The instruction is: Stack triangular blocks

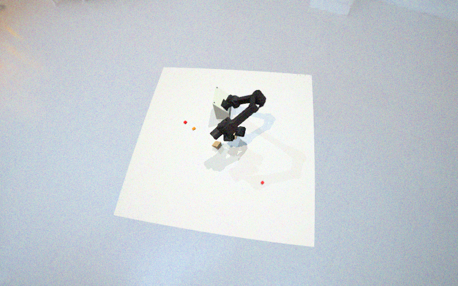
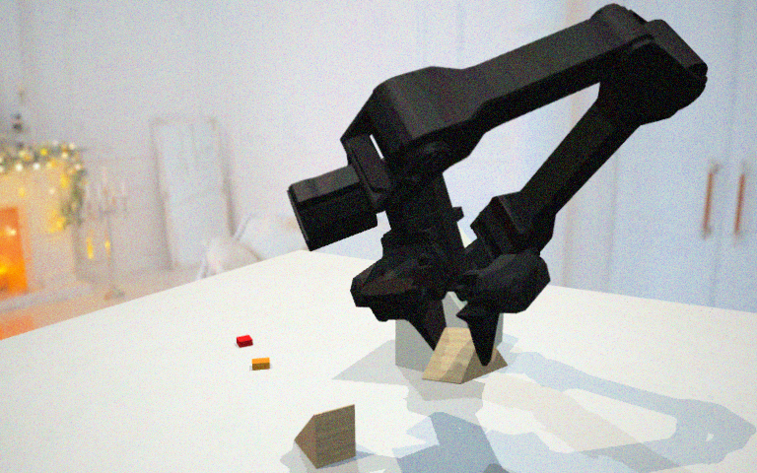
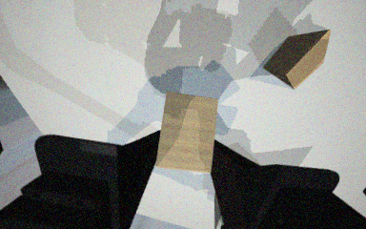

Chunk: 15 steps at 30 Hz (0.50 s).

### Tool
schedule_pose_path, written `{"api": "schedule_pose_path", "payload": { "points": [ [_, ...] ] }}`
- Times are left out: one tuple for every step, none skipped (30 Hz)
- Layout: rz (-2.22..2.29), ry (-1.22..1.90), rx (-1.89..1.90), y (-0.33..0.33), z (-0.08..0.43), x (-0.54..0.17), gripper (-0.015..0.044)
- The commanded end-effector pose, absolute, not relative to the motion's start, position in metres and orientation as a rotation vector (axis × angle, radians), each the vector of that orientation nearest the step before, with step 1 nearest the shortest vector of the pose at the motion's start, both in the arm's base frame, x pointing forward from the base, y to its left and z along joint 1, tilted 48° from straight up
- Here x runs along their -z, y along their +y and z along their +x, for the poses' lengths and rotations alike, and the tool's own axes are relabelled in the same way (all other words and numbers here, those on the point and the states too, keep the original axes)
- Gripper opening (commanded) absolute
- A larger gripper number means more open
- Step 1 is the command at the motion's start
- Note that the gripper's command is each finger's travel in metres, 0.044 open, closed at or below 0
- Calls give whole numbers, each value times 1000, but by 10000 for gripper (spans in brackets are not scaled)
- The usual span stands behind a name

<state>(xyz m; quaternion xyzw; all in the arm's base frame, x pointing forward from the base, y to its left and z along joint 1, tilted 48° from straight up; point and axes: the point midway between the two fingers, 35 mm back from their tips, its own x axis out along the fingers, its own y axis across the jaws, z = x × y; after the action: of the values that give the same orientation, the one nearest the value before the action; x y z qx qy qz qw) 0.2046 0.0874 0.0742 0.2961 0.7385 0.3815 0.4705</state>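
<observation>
My gripper (image 2: 458,341) (image 3: 184,137) (image 1: 231,136) is shut on one tan triangular block (image 2: 452,357) (image 3: 187,131). The fingers press on its two ends, and its sloped face shows towards the exterior camera. It hangs a little above the white table (image 2: 139,401) (image 1: 189,188), with its shadow underneath. The other tan triangular block (image 2: 329,435) (image 3: 300,57) (image 1: 216,145) rests on the table, apart from the held one and nearer to the exterior view. It stands with one flat face upright.
A small red block (image 2: 243,340) (image 1: 185,121) and a small orange block (image 2: 260,364) (image 1: 194,128) lie to the left. Another small red block (image 1: 262,182) lies farther off. A pale grey block (image 2: 406,348) (image 1: 220,106) stands behind the gripper by the arm's base.
</observation>
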Motion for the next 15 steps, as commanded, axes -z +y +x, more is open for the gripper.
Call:
{"api": "schedule_pose_path", "payload": {
  "points": [
    [682,1690,-1025,87,204,-75,0],
    [668,1661,-1047,87,203,-74,0],
    [654,1631,-1068,87,203,-74,0],
    [640,1601,-1089,86,203,-74,0],
    [625,1571,-1109,86,203,-74,0],
    [610,1541,-1128,86,202,-74,0],
    [595,1511,-1147,86,202,-74,0],
    [579,1480,-1165,86,202,-74,0],
    [563,1449,-1183,86,202,-74,0],
    [547,1419,-1200,86,201,-74,0],
    [530,1388,-1216,86,201,-74,0],
    [513,1357,-1232,86,201,-74,0],
    [496,1326,-1247,85,200,-74,0],
    [479,1295,-1262,85,200,-74,0],
    [461,1264,-1276,85,200,-74,0]
  ]
}}
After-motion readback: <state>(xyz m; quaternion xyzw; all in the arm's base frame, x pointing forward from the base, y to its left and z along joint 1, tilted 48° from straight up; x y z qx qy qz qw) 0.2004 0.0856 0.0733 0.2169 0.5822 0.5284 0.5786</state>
